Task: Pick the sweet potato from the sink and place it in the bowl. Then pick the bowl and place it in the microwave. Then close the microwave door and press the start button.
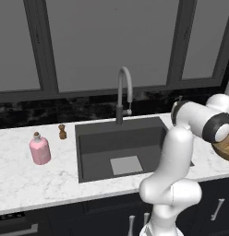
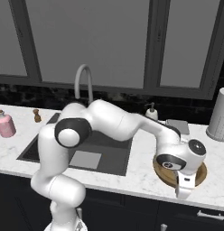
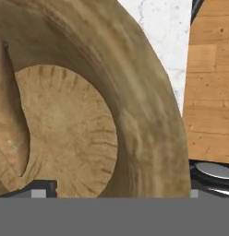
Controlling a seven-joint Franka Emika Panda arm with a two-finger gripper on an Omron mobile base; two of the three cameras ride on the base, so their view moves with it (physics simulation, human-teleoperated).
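Sink (image 1: 121, 138) sits mid-counter under the faucet (image 1: 124, 92), basin looks bare apart from the lighter grey plate (image 1: 126, 164); no sweet potato visible there. Bowl (image 2: 200, 173) is on the white marble counter (image 2: 141, 173) to the right of the sink, near the front edge, so within easy reach of the arm.

Arm is folded: shoulder over the sink front, forearm stretched right, wrist turned down over the bowl's near side. Gripper (image 2: 184, 189) hangs at the bowl's front rim, pointing down.

Hand view looks at close range into the bowl (image 3: 111, 110): tan ribbed floor, steep wall. An elongated brown shape (image 3: 12, 133) lies against the left wall; possibly the sweet potato, can't confirm.

Fingertips are barely in view at the bottom edge, so can't tell finger spacing or whether anything is held. My read: potato step likely done, hand is lining up on the rim for the bowl pick.

Soap bottle (image 1: 40, 148) and pepper grinder (image 1: 62, 132) are left of the sink, well clear.
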